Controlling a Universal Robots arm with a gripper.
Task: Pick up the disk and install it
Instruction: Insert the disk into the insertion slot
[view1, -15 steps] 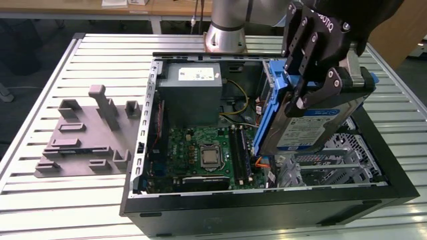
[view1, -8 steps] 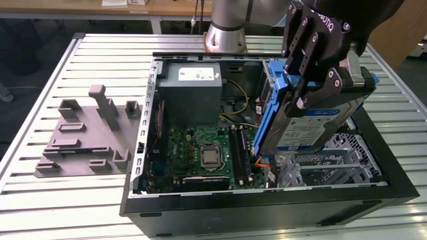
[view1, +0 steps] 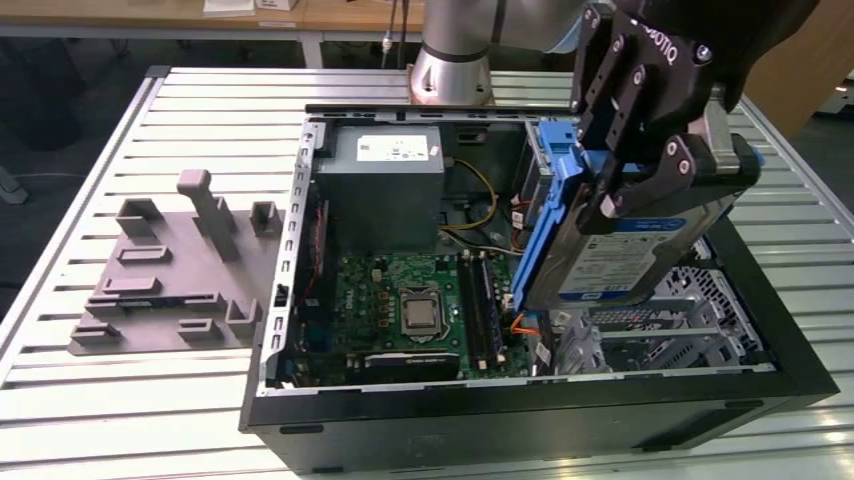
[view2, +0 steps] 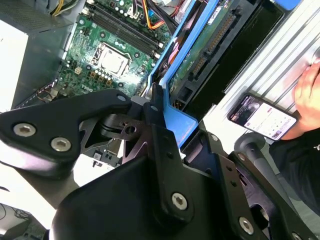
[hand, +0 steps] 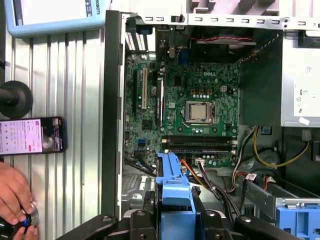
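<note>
We see the jaws clamped on the upper end of the disk (view1: 621, 255), which hangs on edge and tilted, right of centre in the exterior view, over the open computer case (view1: 534, 405). In both wrist views its blue carrier frame (hand: 172, 187) sits between the jaws, with the motherboard (hand: 200, 110) beyond. A grey fixture (view1: 167, 270) lies on the slatted surface (view1: 67, 200) at the frame's left.

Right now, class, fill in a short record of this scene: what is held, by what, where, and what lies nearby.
Held: flat silver hard drive in a blue plastic frame
Holder: black jaws, shut on the drive
Position: tilted, over the open black computer case
Inside case: green motherboard
Beside case: grey moulded fixture
</note>
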